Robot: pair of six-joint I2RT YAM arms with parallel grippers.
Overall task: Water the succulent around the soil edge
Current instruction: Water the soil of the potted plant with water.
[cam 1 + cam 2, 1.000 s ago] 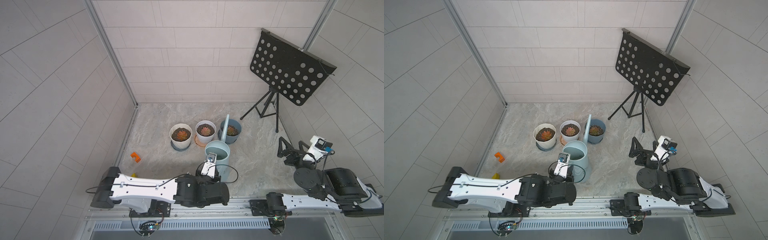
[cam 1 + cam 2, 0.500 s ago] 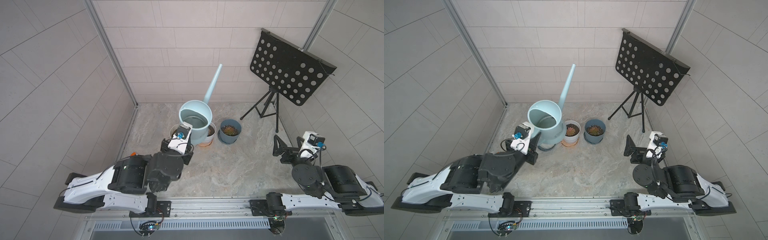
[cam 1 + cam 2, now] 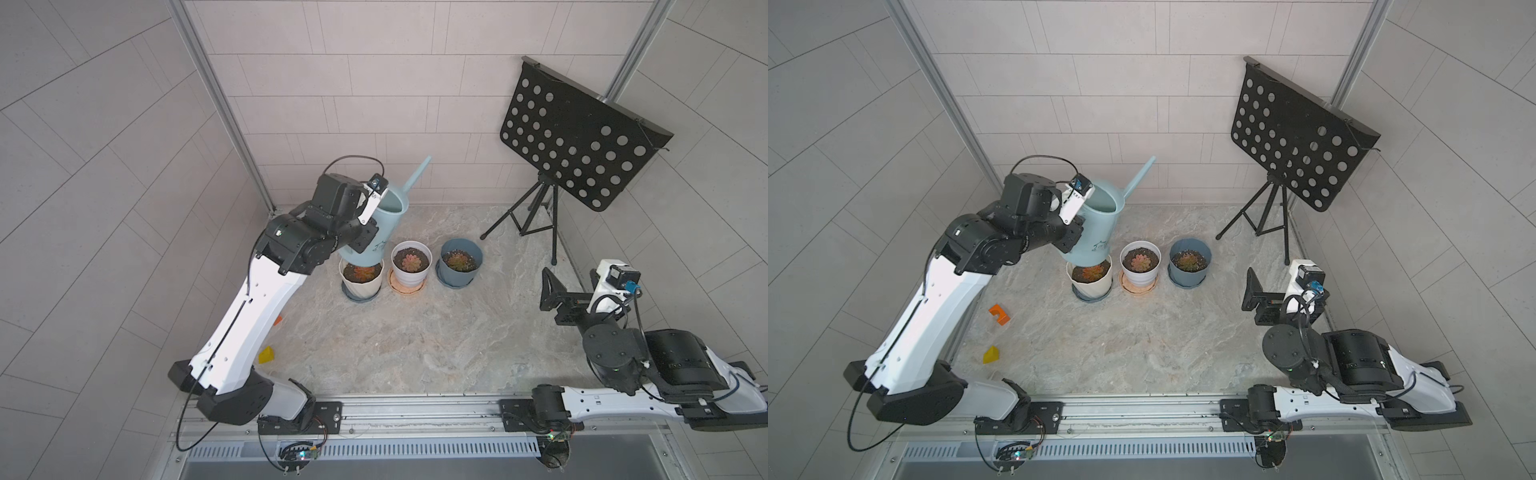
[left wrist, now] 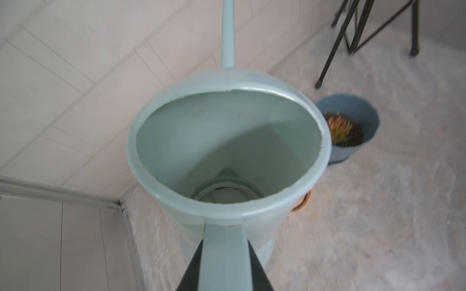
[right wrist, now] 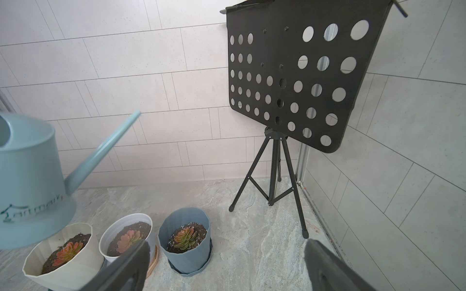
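I have the left gripper (image 4: 224, 267) clamped on the handle of the watering can (image 3: 390, 232). The can hangs nearly upright over the cream pot (image 3: 361, 286), leftmost of three in the far row, with the spout (image 3: 417, 174) pointing up. I judge this the carry-in, with no pour yet.

Next: lower the spout to the soil rim around the succulent (image 3: 363, 272), then tilt slowly.

The can's base hides that pot's far rim, and I cannot tell whether the can holds water.

Right gripper (image 5: 227, 245) parked near right, jaws spread, empty.

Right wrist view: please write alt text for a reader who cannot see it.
A pale blue watering can hangs, spout raised, just above the cream pot, the end one in a row of three potted succulents with a white pot and a blue pot. A black perforated music stand stands near the corner, and the open right pincer frames the foreground.
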